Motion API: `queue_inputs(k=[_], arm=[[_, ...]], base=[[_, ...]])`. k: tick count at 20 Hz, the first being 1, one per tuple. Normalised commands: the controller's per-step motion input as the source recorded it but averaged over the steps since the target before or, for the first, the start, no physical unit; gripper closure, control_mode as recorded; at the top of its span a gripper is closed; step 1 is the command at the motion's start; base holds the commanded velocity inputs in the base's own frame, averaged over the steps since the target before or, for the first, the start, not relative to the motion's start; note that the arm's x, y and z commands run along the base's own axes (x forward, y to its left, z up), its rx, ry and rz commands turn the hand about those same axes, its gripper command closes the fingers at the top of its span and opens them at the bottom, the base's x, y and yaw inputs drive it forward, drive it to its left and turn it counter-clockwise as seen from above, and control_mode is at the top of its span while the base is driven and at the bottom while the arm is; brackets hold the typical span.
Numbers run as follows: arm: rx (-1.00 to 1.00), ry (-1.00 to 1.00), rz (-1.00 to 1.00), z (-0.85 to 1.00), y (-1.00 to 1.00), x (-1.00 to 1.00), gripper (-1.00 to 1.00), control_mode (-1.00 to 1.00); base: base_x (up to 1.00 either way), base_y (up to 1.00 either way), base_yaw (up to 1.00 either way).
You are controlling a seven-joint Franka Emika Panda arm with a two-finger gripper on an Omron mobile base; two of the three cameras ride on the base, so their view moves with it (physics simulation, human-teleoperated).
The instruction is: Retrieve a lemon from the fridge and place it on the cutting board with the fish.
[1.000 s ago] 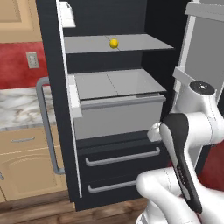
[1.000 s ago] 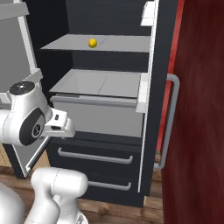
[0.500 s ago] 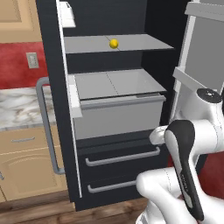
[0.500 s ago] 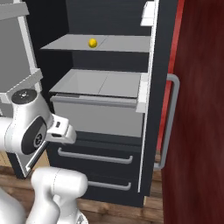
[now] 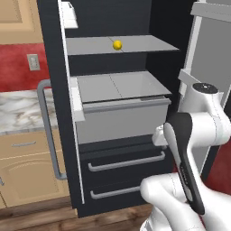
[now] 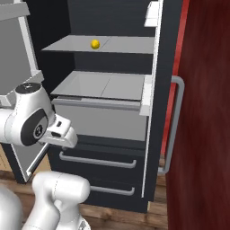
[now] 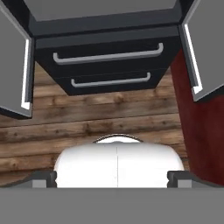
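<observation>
Lemon [image 5: 117,44] on upper fridge [image 5: 113,113] shelf

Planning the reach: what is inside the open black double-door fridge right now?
Inside the black fridge, a small round yellow lemon sits alone on the upper grey shelf. Below is a grey bin; its front wall hides part of its inside. The two lower drawers are shut.

Light was even and flat (rendered, without glare); the fridge [image 5: 113,113] interior looked dim, its edges slightly soft.
</observation>
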Motion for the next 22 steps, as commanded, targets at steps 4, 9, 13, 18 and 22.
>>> queue_inputs(k=[4,9,13,18,22], arm=[[-0.05,0.07,0.00,0.00,0.00,0.00,-1.00,-1.00],[-0.05,0.10,0.00,0.00,0.00,0.00,-1.00,-1.00],[-0.01,0.01,0.01,0.00,0.00,0.01,-1.00,-1.00],[0.00,0.00,0.00,0.00,0.00,0.00,-1.00,-1.00],[0.00,0.00,0.00,0.00,0.00,0.00,-1.00,-1.00]], base=[[0.00,0.00,0.00],[0.00,0.00,0.00],[0.00,0.00,0.00],[0.00,0.00,0.00],[0.00,0.00,0.00]])
